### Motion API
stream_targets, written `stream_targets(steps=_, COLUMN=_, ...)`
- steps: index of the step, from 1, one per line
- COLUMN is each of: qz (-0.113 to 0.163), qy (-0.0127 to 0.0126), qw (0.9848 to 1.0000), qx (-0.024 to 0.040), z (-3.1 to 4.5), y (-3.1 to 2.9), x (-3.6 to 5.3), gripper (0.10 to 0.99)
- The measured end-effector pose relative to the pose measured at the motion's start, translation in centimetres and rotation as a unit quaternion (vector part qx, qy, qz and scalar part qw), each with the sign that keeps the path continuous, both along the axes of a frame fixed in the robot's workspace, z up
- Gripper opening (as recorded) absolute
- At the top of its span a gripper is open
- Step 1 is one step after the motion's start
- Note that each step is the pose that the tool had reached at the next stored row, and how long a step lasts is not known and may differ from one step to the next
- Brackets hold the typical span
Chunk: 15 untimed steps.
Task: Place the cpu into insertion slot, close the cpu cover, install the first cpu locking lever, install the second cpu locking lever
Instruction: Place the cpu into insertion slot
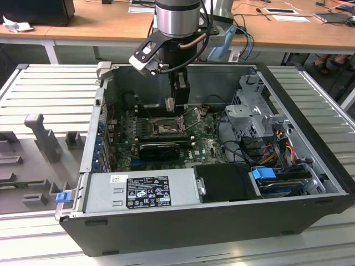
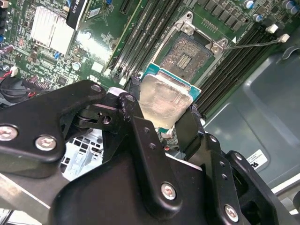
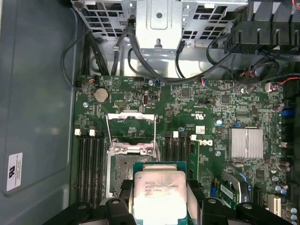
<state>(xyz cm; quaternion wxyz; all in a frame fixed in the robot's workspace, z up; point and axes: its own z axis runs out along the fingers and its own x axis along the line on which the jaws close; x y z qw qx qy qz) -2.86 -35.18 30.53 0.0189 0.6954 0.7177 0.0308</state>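
We see the hand (image 2: 161, 113) clenched on the cpu (image 2: 165, 99), holding it just above the motherboard beside the insertion slot (image 2: 190, 54), not yet in it. The cpu cover (image 3: 131, 116) stands lifted open at the socket's far edge. Black memory slots (image 3: 91, 164) flank the socket, and a thin locking lever (image 2: 255, 43) juts out sideways.

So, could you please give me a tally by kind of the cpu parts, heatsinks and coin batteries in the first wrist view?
cpu: 1
insertion slot: 1
cpu cover, raised open: 1
silver finned heatsink: 1
coin battery: 1
Total: 5
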Motion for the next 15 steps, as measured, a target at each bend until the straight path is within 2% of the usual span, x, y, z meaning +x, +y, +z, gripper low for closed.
stream_targets(steps=11, qz=0.0, qy=-0.0001, qw=1.0, qx=0.0001, z=-0.25, y=0.0, x=0.0, gripper=0.541)
stream_targets(steps=15, qz=0.0, qy=0.0008, qw=1.0, qx=0.0, z=-0.44, y=0.0, x=0.0, gripper=0.541)
